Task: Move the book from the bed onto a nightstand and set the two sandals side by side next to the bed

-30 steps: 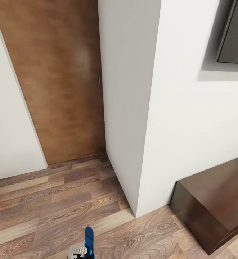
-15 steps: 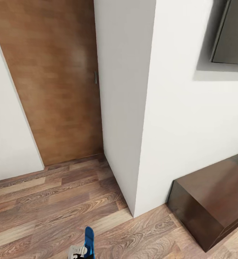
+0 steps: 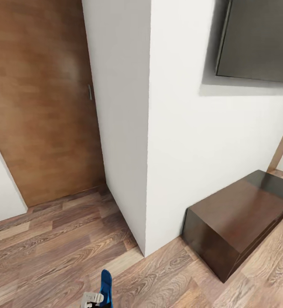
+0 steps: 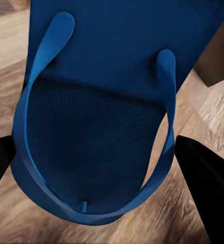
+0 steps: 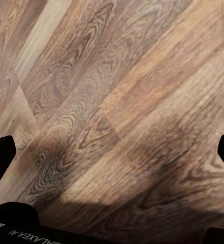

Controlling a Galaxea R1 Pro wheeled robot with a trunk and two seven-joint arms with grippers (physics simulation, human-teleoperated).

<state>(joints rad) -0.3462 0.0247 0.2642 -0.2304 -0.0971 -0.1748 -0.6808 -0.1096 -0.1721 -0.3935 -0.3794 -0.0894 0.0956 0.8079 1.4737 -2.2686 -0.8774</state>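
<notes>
Left gripper (image 4: 99, 152) is clamped on a blue sandal (image 4: 106, 101), held above the plank floor (image 3: 51, 252). Right gripper (image 5: 114, 147) fingers stand wide apart over bare planks. Ahead: white wall corner (image 3: 147, 171), low dark cabinet (image 3: 235, 218), wooden door (image 3: 38, 107) beyond.

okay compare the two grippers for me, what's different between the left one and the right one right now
The left gripper has a blue sandal between its dark fingers, while the right gripper has nothing between its fingers. The left wrist view is mostly sandal with floor at the edges; the right wrist view looks straight at bare wood-plank floor. Both have black fingertips spread wide, over the same plank floor.
</notes>
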